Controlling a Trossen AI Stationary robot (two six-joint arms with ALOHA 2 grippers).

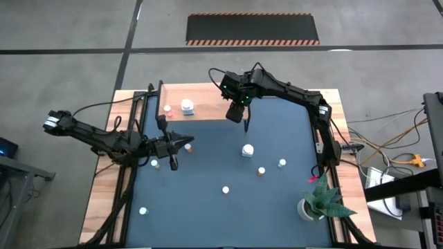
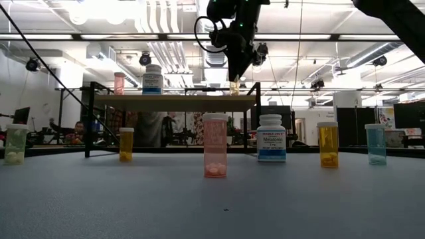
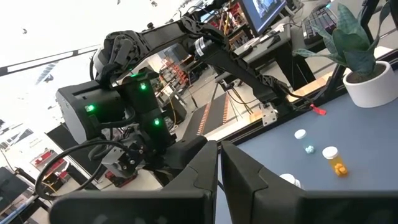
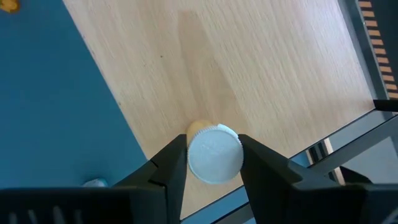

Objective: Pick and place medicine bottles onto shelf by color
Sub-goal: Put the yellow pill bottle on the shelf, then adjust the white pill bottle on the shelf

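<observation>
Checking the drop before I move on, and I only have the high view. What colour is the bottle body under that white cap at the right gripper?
Observer: The right wrist view shows a yellow-orange body on the bottle at the right gripper, over the shelf near its edge.
Operator: Is it down on the board?
Observer: In the low view its base looks level with the shelf top, though I can't be sure.
Operator: Is the left gripper carrying anything?
Observer: No. The left gripper is shut and empty.
</observation>
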